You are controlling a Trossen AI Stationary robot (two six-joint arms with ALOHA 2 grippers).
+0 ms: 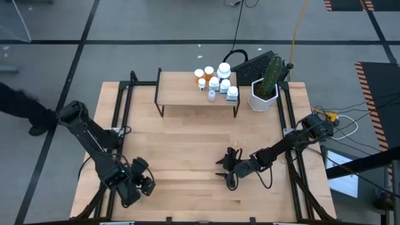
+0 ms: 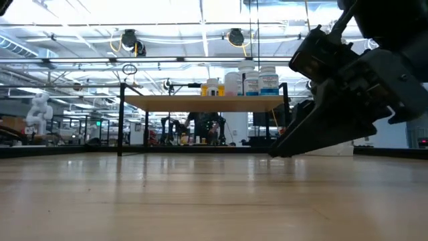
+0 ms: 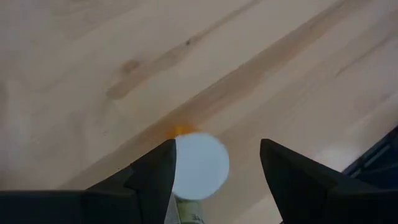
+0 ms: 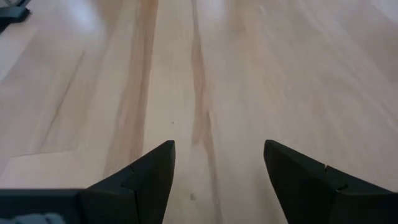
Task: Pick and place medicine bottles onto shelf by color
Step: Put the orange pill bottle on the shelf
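Note:
A white-capped bottle (image 3: 200, 165) stands on the tabletop with an orange glow on the wood beside it. It is between the fingers of my left gripper (image 3: 217, 149), close against one finger (image 3: 155, 177). That gripper is open and points down near the table's near left corner (image 1: 142, 183); in the high view it hides the bottle. Several white and orange medicine bottles (image 1: 219, 80) stand on the right part of the shelf (image 1: 187, 90). My right gripper (image 1: 226, 170) is open and low over bare wood (image 4: 217, 149), right of the table's middle. My left gripper comes at the bottle from above, and the cap's rim (image 3: 177, 163) lies right beside one finger. I cannot tell whether that finger touches it. The other finger (image 3: 292, 177) stands clear of the cap.
A white pot with a cactus (image 1: 264, 94) stands at the shelf's right end, and a dark keyboard (image 1: 253, 62) lies behind it. Black rails (image 1: 122, 106) run along the table's left and right sides. Bare wood lies between the shelf and the grippers.

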